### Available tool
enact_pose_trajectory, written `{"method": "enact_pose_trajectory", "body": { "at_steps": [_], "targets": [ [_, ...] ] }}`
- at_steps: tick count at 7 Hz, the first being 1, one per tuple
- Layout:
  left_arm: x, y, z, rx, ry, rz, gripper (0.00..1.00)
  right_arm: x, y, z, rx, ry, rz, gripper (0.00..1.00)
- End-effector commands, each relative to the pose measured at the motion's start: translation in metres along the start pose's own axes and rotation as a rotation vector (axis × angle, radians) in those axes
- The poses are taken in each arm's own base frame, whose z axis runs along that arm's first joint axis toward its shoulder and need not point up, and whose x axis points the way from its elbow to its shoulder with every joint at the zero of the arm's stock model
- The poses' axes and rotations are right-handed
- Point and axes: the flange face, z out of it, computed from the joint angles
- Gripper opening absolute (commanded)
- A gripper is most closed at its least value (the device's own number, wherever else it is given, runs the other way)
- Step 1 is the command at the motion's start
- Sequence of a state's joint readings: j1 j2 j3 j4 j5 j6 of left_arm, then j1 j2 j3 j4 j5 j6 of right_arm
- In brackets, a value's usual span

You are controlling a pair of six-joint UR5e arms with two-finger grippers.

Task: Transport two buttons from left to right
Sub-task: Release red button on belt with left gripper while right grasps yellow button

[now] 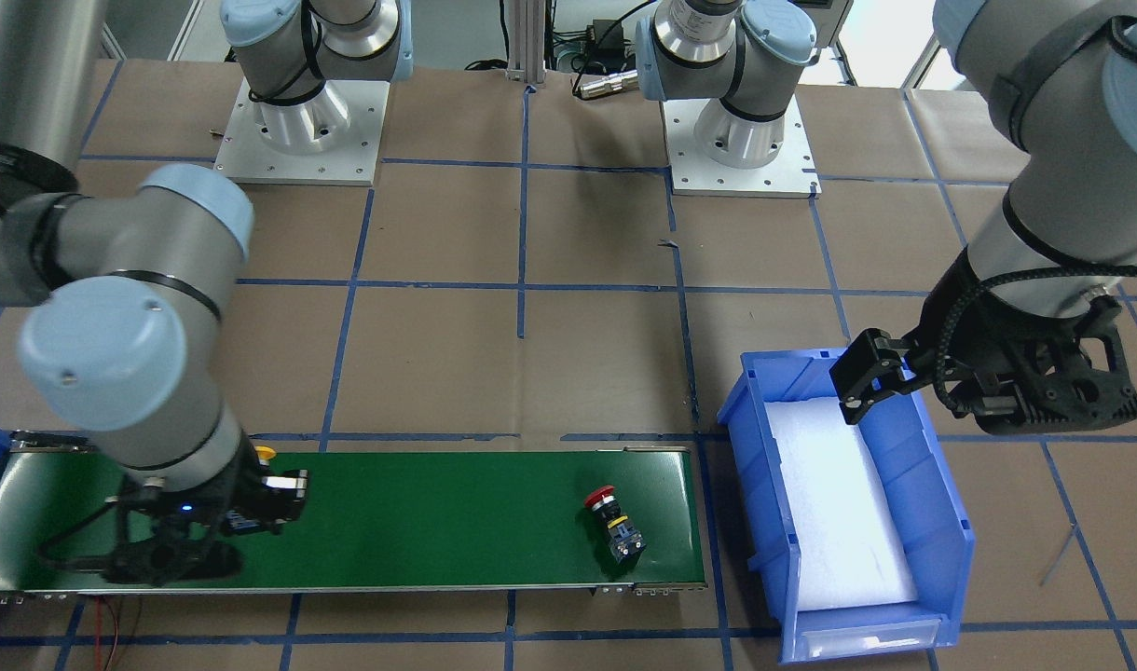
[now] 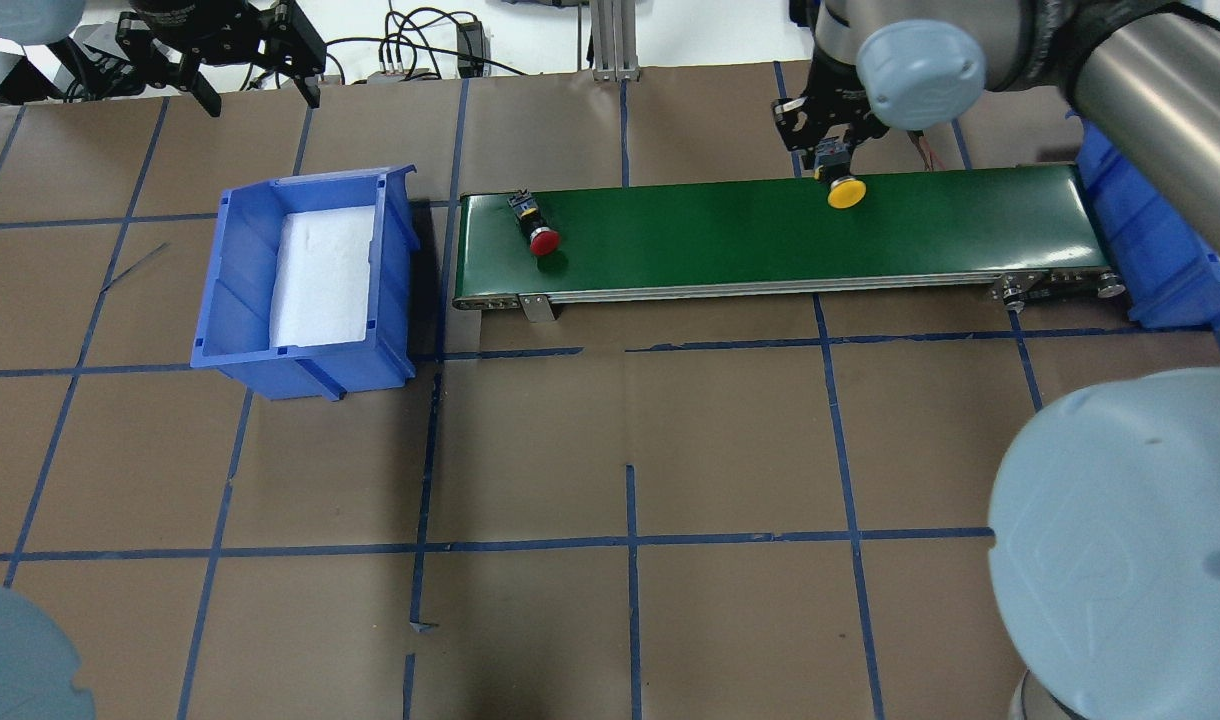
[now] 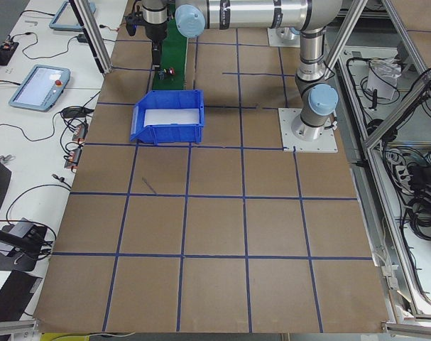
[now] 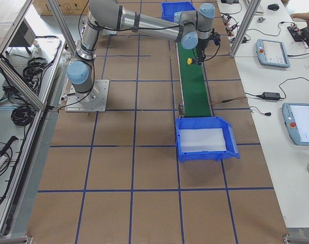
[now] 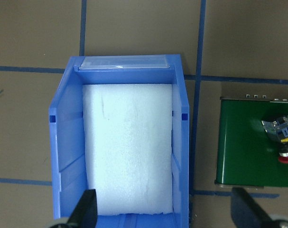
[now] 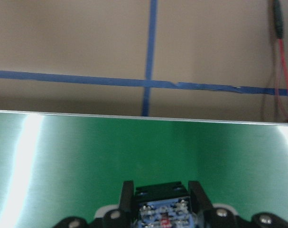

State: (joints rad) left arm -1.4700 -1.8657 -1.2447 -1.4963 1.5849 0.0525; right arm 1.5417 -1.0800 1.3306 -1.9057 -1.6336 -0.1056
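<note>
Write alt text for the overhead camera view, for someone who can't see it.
The right end effector grips the yellow button over a green belt. The red button lies at the belt's left end, beside a foam-lined blue bin; the left end effector hangs open beyond it.

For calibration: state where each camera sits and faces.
Front-facing: across table, facing both bases.
Overhead: behind robot, looking down; joints show.
Exterior left: left end; left arm near.
Exterior right: right end; right arm near.
Left wrist: over bin; left gripper open.
Right wrist: over belt; right gripper holding yellow button.
Front-facing, overhead share red button.
</note>
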Motion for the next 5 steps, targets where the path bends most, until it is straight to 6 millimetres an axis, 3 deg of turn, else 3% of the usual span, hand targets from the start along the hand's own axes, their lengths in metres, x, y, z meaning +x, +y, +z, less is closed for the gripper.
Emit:
{"method": "enact_pose_trajectory", "body": {
  "at_steps": [1, 2, 4, 5],
  "targets": [
    [0.017, 0.016, -0.021, 0.025, 0.004, 0.026, 1.00, 0.126, 0.019, -0.028, -0.025, 0.018, -0.006, 0.08],
    [0.022, 0.022, -0.029, 0.035, 0.004, 0.034, 1.00, 0.171, 0.033, -0.042, -0.033, 0.024, -0.008, 0.08],
    [0.037, 0.025, -0.002, -0.037, 0.007, 0.053, 1.00, 0.271, 0.063, -0.045, -0.056, 0.048, -0.027, 0.08],
    [0.040, 0.029, 0.000, -0.041, 0.006, 0.053, 1.00, 0.315, 0.080, -0.041, -0.069, 0.051, -0.024, 0.08]
  ]
}}
